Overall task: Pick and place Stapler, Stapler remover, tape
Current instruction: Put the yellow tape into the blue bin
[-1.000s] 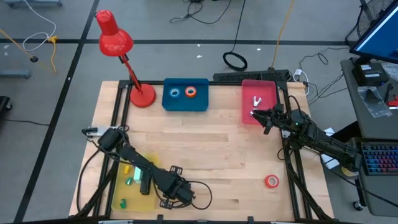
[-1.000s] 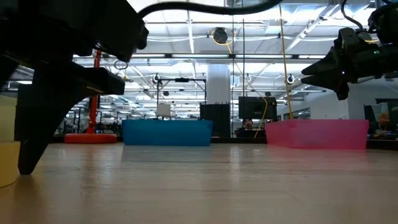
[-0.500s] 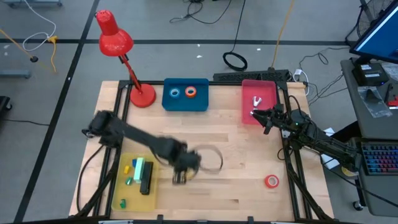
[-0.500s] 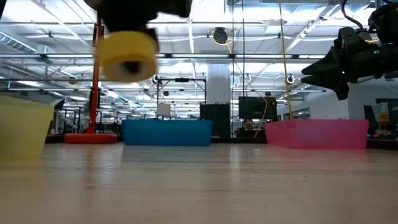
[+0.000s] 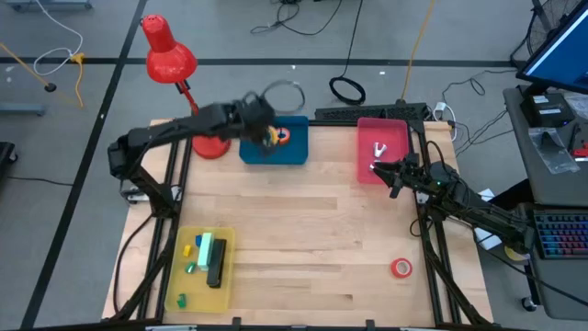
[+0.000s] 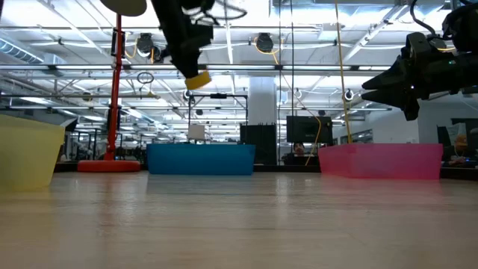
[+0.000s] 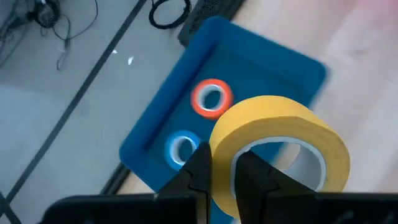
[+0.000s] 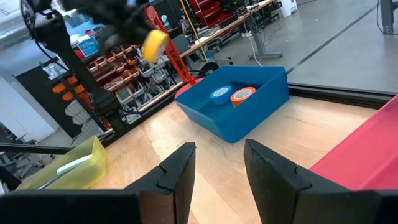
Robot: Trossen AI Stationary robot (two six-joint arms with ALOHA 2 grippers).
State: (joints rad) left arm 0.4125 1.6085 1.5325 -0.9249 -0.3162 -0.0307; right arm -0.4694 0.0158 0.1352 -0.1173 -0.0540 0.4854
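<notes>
wooden table (image 5: 303, 230) (yellow tape (image 7: 280, 152) aloft)

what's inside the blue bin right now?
The blue plastic bin holds two small tape rings: an orange one and a blue one. The left hand, gripping a yellow tape roll, hangs above and hides part of the bin floor.

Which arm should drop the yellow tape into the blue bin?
Left. Its gripper is shut on the yellow tape right above the blue bin; the right gripper waits by the pink bin.
</notes>
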